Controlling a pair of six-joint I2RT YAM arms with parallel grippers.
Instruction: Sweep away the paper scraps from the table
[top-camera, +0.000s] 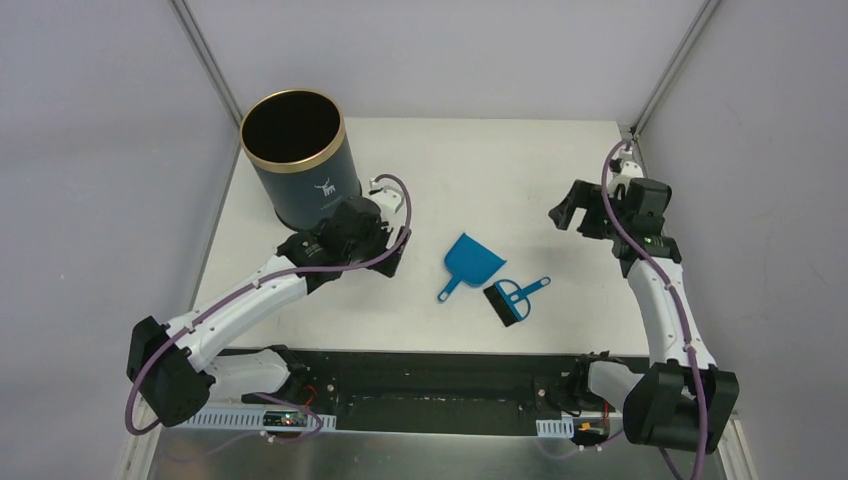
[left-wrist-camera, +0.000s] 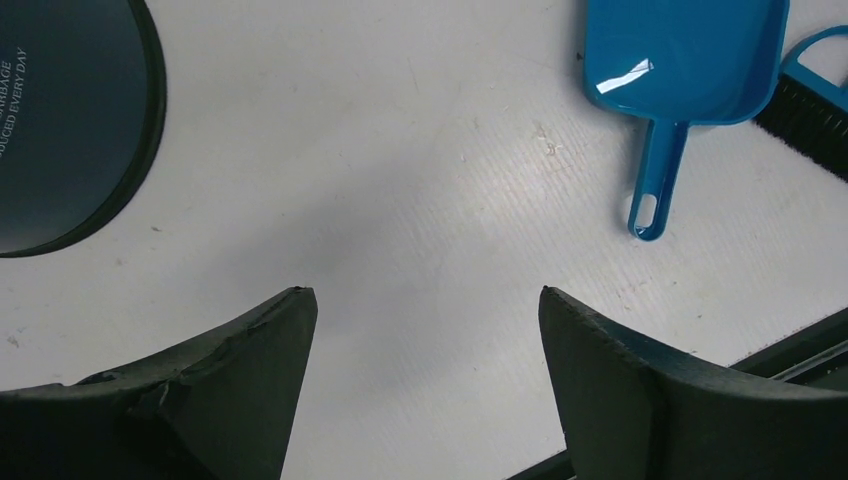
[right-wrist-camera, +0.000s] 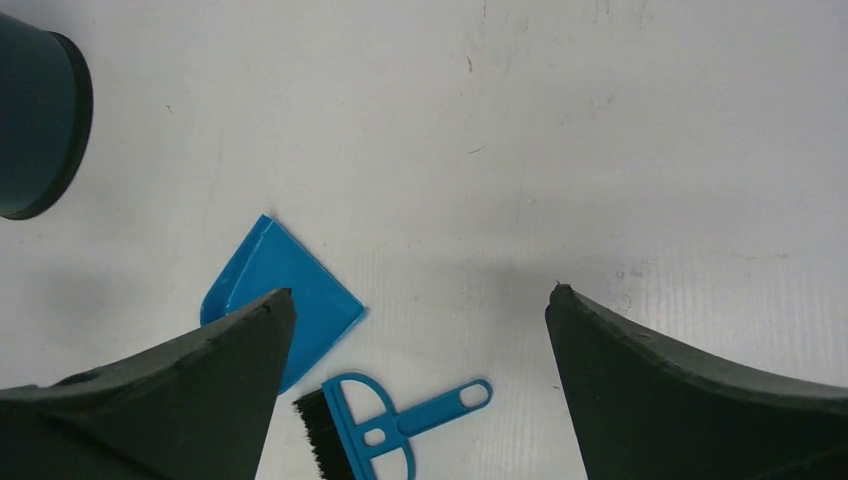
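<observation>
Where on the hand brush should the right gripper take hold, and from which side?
Grip the brush by its slim straight handle, coming down from above with the jaws spanning it. The brush lies flat on the table, handle pointing toward the right arm and clear of the dustpan, while the bristle end sits close beside the pan. The right gripper is open.

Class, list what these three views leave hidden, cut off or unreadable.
Bin interior, top view: too dark to see contents.
Brush, left wrist view: cut by right edge.
Dustpan, right wrist view: corner behind a finger.
Paper scraps: none visible in any view.
</observation>
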